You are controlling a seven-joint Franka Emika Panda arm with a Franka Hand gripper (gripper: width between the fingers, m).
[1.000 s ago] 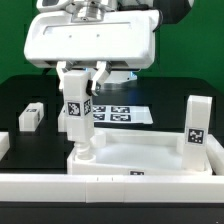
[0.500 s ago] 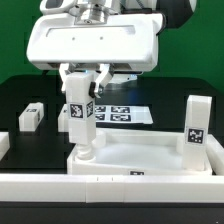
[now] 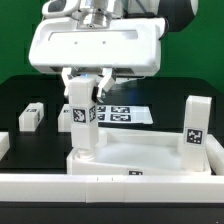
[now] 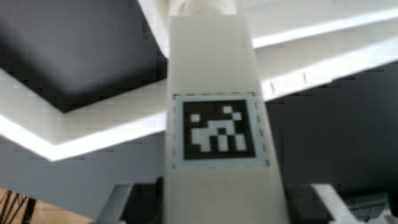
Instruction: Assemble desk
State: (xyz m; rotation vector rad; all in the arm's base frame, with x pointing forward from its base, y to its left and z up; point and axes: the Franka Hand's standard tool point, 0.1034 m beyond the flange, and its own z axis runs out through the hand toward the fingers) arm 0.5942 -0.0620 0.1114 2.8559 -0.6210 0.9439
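1 leg (image 3: 80, 125) upright in tabletop (image 3: 140, 153) cnr socket (image 3: 81, 158), tool (image 3: 84, 88) clamped on it.

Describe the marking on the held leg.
A black-and-white square tag on the white square post leg; wrist view shows it best.

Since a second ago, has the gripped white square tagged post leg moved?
Yes: the leg edged toward the exterior view's right, relative to the flat white marker board.

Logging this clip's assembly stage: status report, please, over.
Gripper shut on upright leg. Its lower end at a corner socket of tabletop, exterior view's left. Second leg stands at the right corner. Nothing blocking.
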